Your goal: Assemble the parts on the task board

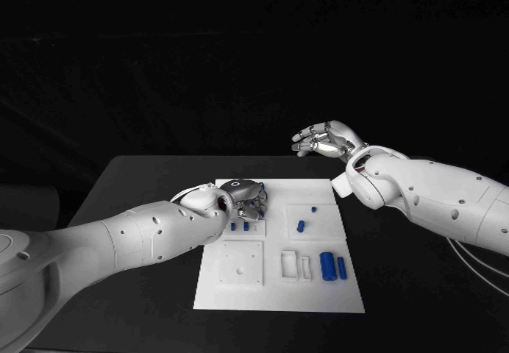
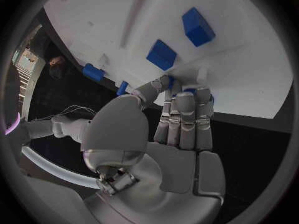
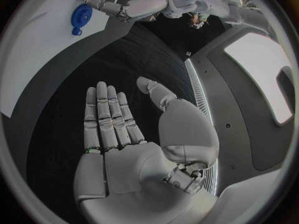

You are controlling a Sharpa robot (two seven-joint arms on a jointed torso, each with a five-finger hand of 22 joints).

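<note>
Left hand [image 1: 242,197] down on the far-left part of the task board [image 1: 318,290], fingers [image 2: 186,119] bunched close together and pressed down against the white surface, with a bit of blue peeking out right at the fingertips; can't tell honestly whether that's an actual grip on a part or just touching it. Right beside that hand, toward the near side of the board, two small blue parts [image 1: 239,227] standing in a square recess. Toward the board's middle, a slim blue peg [image 1: 301,226] lying tilted in its own recess, plus a tiny blue stub [image 1: 314,210] just beyond it. Down near the board's front-right, a fat blue cylinder [image 1: 328,265] lying flat with a thinner blue rod [image 1: 341,268] just beside it, and a white bracket-looking piece [image 1: 290,265] on the other side of the cylinder. Board itself sitting in the middle of the black counter [image 1: 138,184], long side running away from the robot. Right hand [image 1: 326,140] up in the air, off past the board's far-right corner, well apart from everything, fingers [image 3: 107,117] stretched out straight side by side, palm flat, thumb out to the side, holding nothing.
</note>
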